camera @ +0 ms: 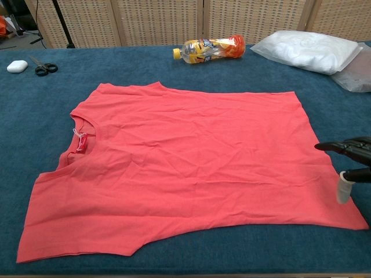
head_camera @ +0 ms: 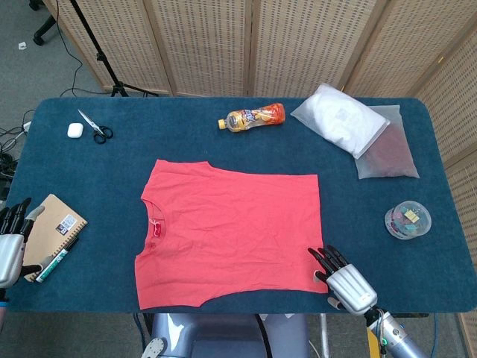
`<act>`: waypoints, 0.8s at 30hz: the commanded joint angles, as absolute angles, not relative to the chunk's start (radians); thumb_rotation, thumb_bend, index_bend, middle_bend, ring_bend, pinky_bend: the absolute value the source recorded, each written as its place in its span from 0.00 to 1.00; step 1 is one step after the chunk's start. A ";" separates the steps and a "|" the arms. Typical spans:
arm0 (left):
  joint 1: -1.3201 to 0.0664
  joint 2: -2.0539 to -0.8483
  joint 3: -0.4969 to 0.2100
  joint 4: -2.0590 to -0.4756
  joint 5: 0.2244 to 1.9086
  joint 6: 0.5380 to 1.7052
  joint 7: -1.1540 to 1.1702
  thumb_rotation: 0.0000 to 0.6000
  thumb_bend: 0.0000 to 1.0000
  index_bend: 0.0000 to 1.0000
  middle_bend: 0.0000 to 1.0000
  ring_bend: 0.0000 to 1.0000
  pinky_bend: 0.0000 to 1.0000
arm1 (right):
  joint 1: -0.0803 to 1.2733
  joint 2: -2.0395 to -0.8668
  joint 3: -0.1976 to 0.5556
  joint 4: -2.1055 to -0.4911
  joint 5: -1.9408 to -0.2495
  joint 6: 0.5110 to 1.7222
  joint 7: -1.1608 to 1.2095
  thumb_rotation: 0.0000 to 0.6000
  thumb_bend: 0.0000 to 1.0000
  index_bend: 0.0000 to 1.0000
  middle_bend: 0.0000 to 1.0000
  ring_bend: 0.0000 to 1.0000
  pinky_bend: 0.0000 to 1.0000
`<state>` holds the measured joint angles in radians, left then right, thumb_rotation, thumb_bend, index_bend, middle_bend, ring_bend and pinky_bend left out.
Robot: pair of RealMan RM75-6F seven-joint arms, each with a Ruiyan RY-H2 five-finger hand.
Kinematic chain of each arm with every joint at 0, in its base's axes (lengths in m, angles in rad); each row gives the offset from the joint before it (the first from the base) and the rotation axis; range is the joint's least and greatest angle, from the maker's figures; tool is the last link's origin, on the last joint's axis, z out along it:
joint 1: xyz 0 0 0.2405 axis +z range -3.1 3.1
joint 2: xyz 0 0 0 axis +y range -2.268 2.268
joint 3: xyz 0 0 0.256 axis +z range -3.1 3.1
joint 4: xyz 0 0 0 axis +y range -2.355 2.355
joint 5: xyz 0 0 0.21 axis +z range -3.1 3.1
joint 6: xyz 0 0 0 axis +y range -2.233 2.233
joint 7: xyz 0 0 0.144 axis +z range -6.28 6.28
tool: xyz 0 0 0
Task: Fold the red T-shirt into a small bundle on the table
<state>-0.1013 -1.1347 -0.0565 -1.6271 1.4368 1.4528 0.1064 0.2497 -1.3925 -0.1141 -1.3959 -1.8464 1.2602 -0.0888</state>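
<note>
Over shirt corner, right robot hand (head_camera: pixel 341 279)

bare table (head_camera: pixel 112 179) around T-shirt (head_camera: pixel 231 231), bottle (head_camera: pixel 253 117) behind

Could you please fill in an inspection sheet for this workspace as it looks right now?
Surface: table covered in dark blue cloth.
Job's things: red T-shirt spread flat, unfolded, neck toward the robot's left.
Clutter: scissors, small white case, drink bottle on its side, white bagged bundle, round lidded tub, notebook with marker.
Hands: right hand open, over the shirt's near hem corner; left hand open beside the notebook.
Cables: some on the floor at far left.
Surroundings: folding screen, stand leg.
</note>
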 commanded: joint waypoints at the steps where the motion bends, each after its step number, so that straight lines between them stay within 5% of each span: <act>1: -0.102 -1.136 -0.057 -1.627 1.435 1.451 0.108 1.00 0.00 0.00 0.00 0.00 0.00 | 0.256 -1.402 -0.112 -1.398 -1.837 1.251 -0.104 1.00 0.15 0.43 0.00 0.00 0.00; 14: -0.105 -1.144 -0.057 -1.626 1.424 1.444 0.126 1.00 0.00 0.00 0.00 0.00 0.00 | 0.282 -1.446 -0.099 -1.389 -1.808 1.222 -0.157 1.00 0.16 0.43 0.00 0.00 0.00; 24: -0.107 -1.148 -0.058 -1.627 1.415 1.438 0.135 1.00 0.00 0.00 0.00 0.00 0.00 | 0.290 -1.456 -0.098 -1.375 -1.784 1.211 -0.186 1.00 0.34 0.43 0.00 0.00 0.00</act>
<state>-0.1068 -1.1477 -0.0583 -1.6265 1.4156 1.4383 0.1347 0.2896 -1.4560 -0.0978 -1.3758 -1.7852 1.2115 -0.1853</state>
